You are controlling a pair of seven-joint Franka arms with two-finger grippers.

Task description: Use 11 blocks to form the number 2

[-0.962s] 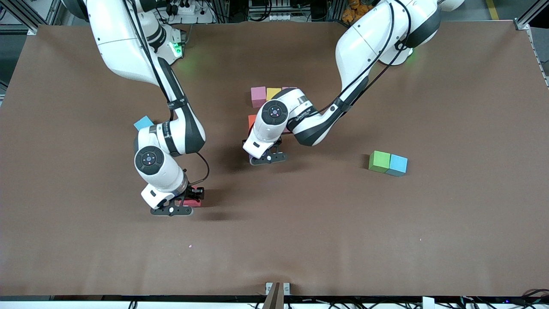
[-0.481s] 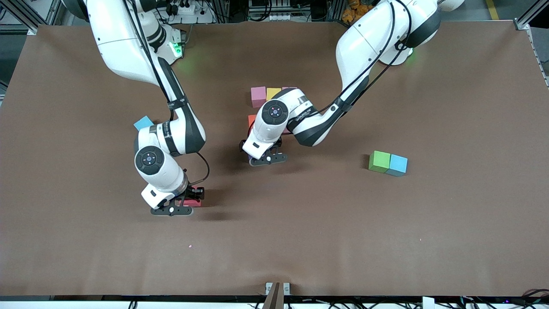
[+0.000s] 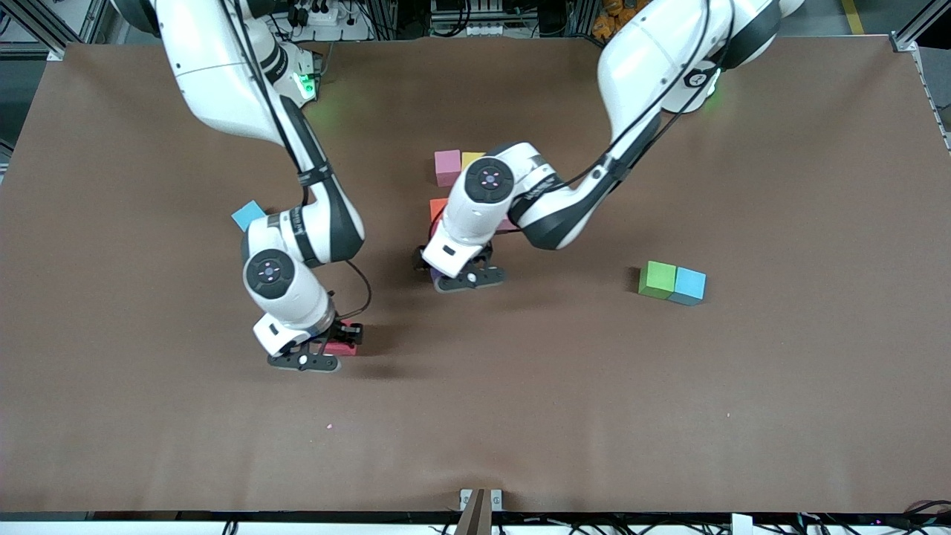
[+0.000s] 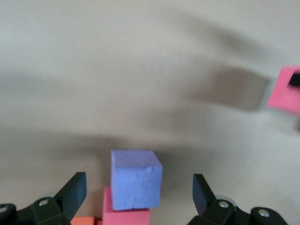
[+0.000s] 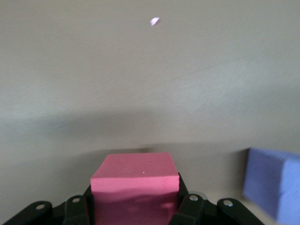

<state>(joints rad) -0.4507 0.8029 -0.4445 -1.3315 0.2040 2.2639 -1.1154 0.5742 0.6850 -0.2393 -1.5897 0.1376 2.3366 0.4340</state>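
I see the left gripper [image 4: 139,197] spread wide above the purple block [image 4: 136,178] — fingers clear of it, block resting at the near end of the half-built number 2 [image 3: 448,167] mid-table. My right gripper [image 5: 136,206] clamps a red block [image 5: 136,180] — low over the table [image 3: 669,416], toward the right arm's end.
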